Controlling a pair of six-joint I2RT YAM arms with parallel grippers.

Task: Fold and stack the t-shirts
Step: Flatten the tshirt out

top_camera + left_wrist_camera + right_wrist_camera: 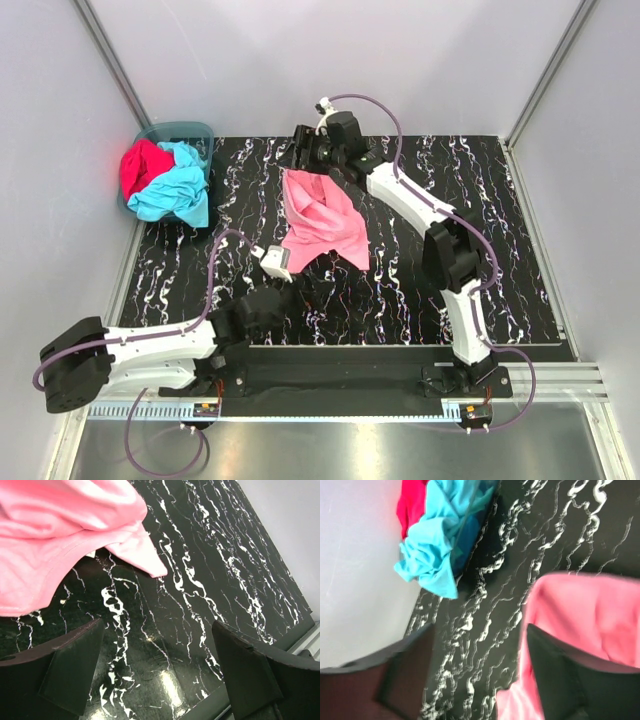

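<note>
Nothing folded: light pink cotton t-shirt (322, 225) lies rumpled; turquoise t-shirt (180, 190), crimson t-shirt (140, 168) in teal plastic basket (180, 126); left gripper (157, 630), right gripper (479, 635) fingers spread.

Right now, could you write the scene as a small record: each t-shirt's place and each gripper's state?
pink t-shirt: crumpled on the table
turquoise t-shirt: in the basket, spilling over its rim
red t-shirt: in the basket too
left gripper: open, low over the table beside the pink t-shirt
right gripper: open, at the pink t-shirt's far edge
stack: not started
</note>
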